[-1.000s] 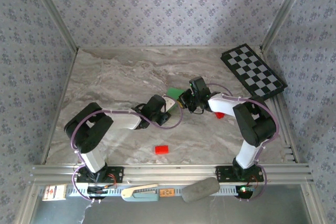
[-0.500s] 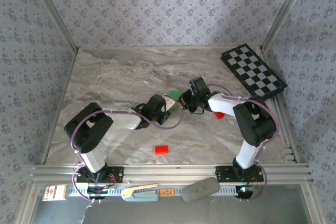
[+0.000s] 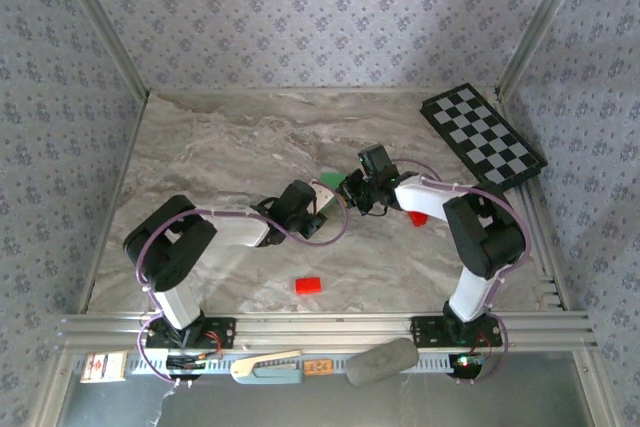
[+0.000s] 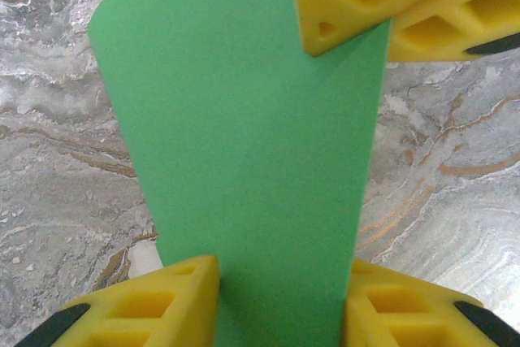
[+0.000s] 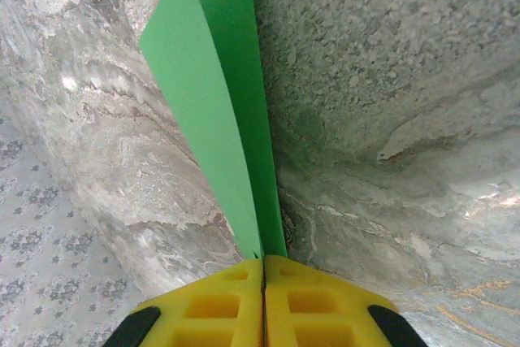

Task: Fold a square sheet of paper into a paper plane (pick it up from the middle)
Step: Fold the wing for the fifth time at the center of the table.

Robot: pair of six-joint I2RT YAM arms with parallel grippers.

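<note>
The sheet of paper (image 4: 252, 160), thin, smooth and bright green, is hanging above the middle of the tabletop (image 4: 455, 201) between the two claws. It is no longer lying flat as a square. In the left wrist view it is showing as a tall, narrow panel with a slanting upper edge and a faint diagonal shade line running down its face. In the right wrist view it is showing as two long layers meeting in a sharp crease and fanning slightly apart toward the far end.

The right claw (image 5: 263, 262) is pinching one end of the paper, with its yellow honeycombed fingers pressed tight together on the green edge. The left claw (image 4: 280, 264) is framing the other end. Its two yellow fingers are standing apart with the paper filling the gap between them, and I cannot tell whether they are squeezing its edges or only flanking it.

The tabletop is showing a grey-brown marble pattern with a slightly grainy surface. A small red rectangular block (image 3: 308, 284) is lying nearer the arm bases, a red wedge-shaped piece (image 3: 416, 218) is peeking out beside the right arm, and a black-and-white checkerboard (image 3: 483, 135) is lying in the far right corner.
</note>
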